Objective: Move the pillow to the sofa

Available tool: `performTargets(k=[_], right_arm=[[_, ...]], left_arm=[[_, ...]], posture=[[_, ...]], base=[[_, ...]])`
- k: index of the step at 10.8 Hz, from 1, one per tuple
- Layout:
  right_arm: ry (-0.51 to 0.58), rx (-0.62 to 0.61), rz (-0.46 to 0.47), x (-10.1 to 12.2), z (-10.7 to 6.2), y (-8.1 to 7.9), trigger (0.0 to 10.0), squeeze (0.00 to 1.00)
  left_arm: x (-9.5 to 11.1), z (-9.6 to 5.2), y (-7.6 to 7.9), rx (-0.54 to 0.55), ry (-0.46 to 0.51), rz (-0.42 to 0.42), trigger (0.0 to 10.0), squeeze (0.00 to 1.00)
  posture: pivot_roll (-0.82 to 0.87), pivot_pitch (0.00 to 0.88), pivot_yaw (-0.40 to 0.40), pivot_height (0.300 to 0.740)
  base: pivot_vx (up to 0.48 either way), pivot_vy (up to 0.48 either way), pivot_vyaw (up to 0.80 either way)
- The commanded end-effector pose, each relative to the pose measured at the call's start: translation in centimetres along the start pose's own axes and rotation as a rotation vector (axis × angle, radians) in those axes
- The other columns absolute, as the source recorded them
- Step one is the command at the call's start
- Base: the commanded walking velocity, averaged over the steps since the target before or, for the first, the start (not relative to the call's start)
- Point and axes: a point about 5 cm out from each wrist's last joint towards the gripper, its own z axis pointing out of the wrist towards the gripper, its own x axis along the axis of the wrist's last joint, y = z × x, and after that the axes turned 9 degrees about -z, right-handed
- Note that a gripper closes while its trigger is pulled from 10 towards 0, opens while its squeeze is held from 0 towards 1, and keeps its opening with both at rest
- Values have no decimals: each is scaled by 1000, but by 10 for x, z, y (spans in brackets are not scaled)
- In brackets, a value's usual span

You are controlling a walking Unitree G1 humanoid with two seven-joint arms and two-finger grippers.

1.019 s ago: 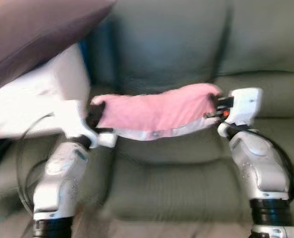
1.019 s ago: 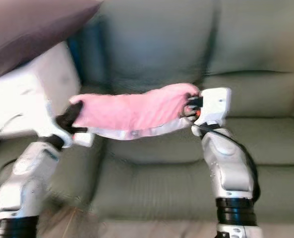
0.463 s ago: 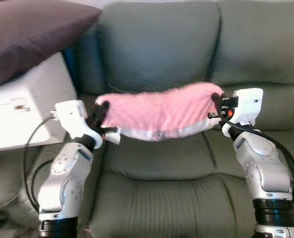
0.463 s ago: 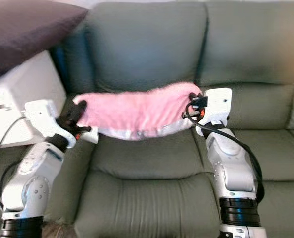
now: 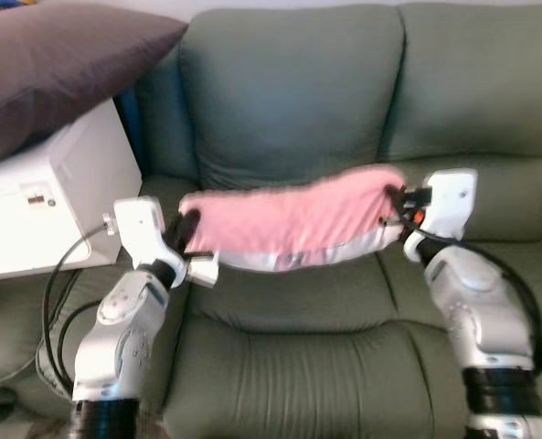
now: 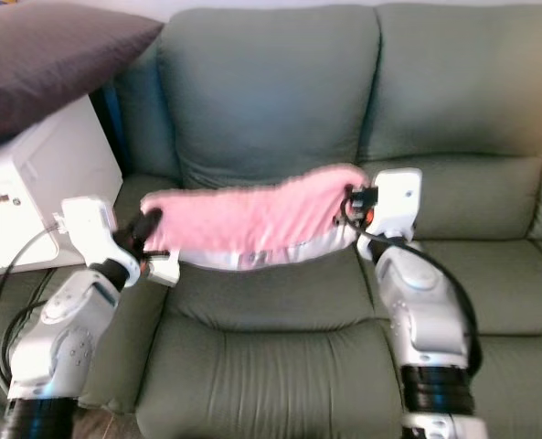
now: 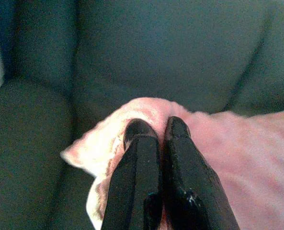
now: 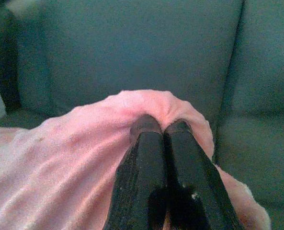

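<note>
Both grippers are clamped on the pink pillow (image 5: 293, 222), one at each end: I see the left gripper (image 7: 152, 125) with its fingers pressed together, pinching the fluffy corner, and the right gripper (image 8: 161, 125) likewise squeezed tight on the opposite corner. Between them the pillow hangs stretched and sagging a little in the middle, fuzzy pink on top with a pale white strip along its lower edge. I read it as held in the air just above the seat cushion of the grey-green sofa (image 5: 293, 101), in front of the backrest. Off to my left sits a white box (image 5: 56, 197) with a dark purple cushion (image 5: 56, 59) on top.
</note>
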Motion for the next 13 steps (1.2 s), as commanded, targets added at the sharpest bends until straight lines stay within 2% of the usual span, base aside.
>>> performTargets(k=[1,2,4,6,8,11,13], right_arm=[[7,-9,18,6,4,2,10000,0],[-25,-27,24,2,10,7,10000,0],[-164,-47,6,-19,21,19,10000,0],[-276,-28,-12,-34,30,17,10000,0],[-340,-24,-46,-45,37,15,10000,0],[-380,-34,-57,-52,39,15,10000,0],[-405,-54,-60,-52,42,20,10000,0]], left_arm=[[4,4,-4,1,14,29,10000,0],[0,11,-14,30,-18,53,10000,0],[-14,29,-33,68,-83,127,10000,0],[-21,36,-43,109,-128,168,10000,0],[-29,39,-46,122,-155,192,10000,0],[-46,36,-49,170,-207,214,10000,0],[-37,42,-47,215,-182,230,10000,0]], posture=[[-89,96,50,740],[-91,112,51,740],[-93,142,46,740],[-107,160,36,740],[-106,173,23,740],[-114,185,15,740],[-125,200,13,740]], base=[[0,0,0],[0,0,0],[0,0,0],[0,0,0],[0,0,0],[0,0,0],[0,0,0]])
